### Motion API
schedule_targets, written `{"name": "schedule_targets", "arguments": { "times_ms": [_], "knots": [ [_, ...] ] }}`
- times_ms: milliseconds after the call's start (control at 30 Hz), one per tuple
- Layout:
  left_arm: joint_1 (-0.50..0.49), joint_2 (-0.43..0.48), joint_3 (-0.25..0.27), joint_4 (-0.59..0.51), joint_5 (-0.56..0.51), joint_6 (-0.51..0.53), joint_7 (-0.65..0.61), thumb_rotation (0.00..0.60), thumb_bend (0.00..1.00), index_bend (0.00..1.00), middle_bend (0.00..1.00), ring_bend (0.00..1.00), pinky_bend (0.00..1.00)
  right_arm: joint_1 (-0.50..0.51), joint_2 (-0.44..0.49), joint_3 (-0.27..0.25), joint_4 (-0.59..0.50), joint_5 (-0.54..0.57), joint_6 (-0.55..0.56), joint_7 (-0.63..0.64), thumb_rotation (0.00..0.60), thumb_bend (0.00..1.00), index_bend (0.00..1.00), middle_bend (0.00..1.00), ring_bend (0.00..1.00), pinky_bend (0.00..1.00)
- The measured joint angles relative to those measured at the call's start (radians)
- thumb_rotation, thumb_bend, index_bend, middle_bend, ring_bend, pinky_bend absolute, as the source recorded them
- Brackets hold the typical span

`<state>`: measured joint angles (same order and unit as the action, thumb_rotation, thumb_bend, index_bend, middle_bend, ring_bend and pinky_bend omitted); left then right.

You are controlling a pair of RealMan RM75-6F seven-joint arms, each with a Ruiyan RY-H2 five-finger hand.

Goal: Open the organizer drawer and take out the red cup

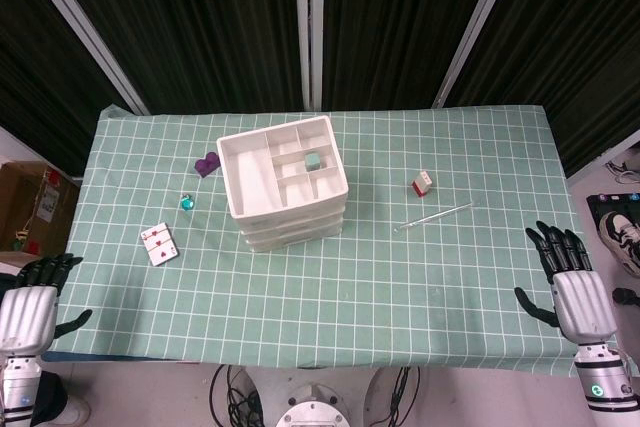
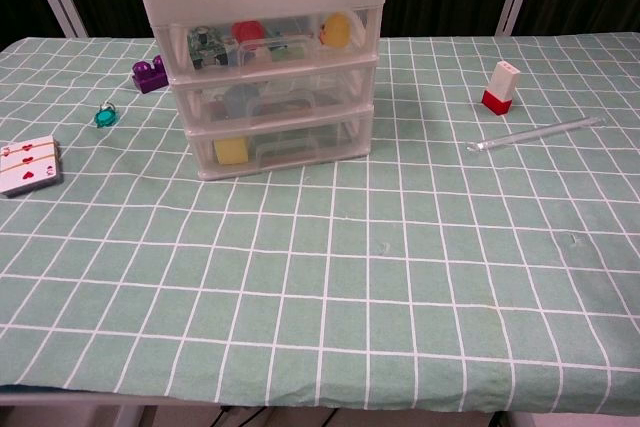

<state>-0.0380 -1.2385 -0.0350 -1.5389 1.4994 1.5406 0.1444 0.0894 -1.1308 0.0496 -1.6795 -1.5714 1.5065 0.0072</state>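
A white three-drawer organizer [image 1: 285, 182] [image 2: 272, 57] stands mid-table with all drawers closed. Through the clear front of the top drawer [image 2: 275, 44] a red object, likely the red cup [image 2: 246, 31], shows beside a yellow item and a green one. My left hand [image 1: 35, 302] hovers at the table's near left corner, fingers apart, holding nothing. My right hand [image 1: 572, 282] is at the near right edge, fingers spread, empty. Both hands are far from the organizer and neither shows in the chest view.
Left of the organizer lie a purple block [image 1: 208, 164] [image 2: 149, 75], a teal ring [image 1: 186, 202] [image 2: 105, 117] and playing cards [image 1: 160, 244] [image 2: 28, 164]. To its right are a red-and-white block [image 1: 422, 183] [image 2: 502, 85] and a thin clear rod [image 1: 434, 216] [image 2: 535, 134].
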Motion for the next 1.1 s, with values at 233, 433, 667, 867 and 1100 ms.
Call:
{"name": "schedule_targets", "arguments": {
  "times_ms": [233,433,667,867,1100],
  "knots": [
    [0.005,-0.006,0.002,0.005,0.003,0.010,0.005,0.600,0.04,0.23,0.19,0.17,0.19,-0.003,-0.019,0.010,0.024,-0.006,0.023,0.018,0.600,0.21,0.00,0.00,0.00,0.00],
    [0.009,-0.004,0.004,0.001,0.010,0.017,0.004,0.600,0.04,0.24,0.19,0.17,0.19,0.000,-0.023,0.006,0.026,-0.025,0.026,0.021,0.600,0.21,0.00,0.01,0.00,0.00],
    [0.002,-0.003,0.004,0.005,0.022,0.014,-0.006,0.600,0.04,0.24,0.19,0.17,0.19,0.074,-0.064,-0.006,0.003,-0.103,-0.048,0.104,0.600,0.24,0.00,0.26,0.13,0.21],
    [0.003,-0.002,0.004,0.012,0.027,0.020,-0.018,0.600,0.04,0.24,0.19,0.17,0.19,0.209,-0.132,0.000,-0.046,-0.113,-0.239,0.261,0.600,0.31,0.05,0.48,0.40,0.46],
    [0.009,-0.006,0.006,0.036,0.018,0.019,-0.045,0.600,0.04,0.24,0.19,0.17,0.19,0.385,-0.276,0.045,-0.042,-0.016,-0.492,0.526,0.600,0.38,0.06,0.56,0.51,0.56]
  ]
}}
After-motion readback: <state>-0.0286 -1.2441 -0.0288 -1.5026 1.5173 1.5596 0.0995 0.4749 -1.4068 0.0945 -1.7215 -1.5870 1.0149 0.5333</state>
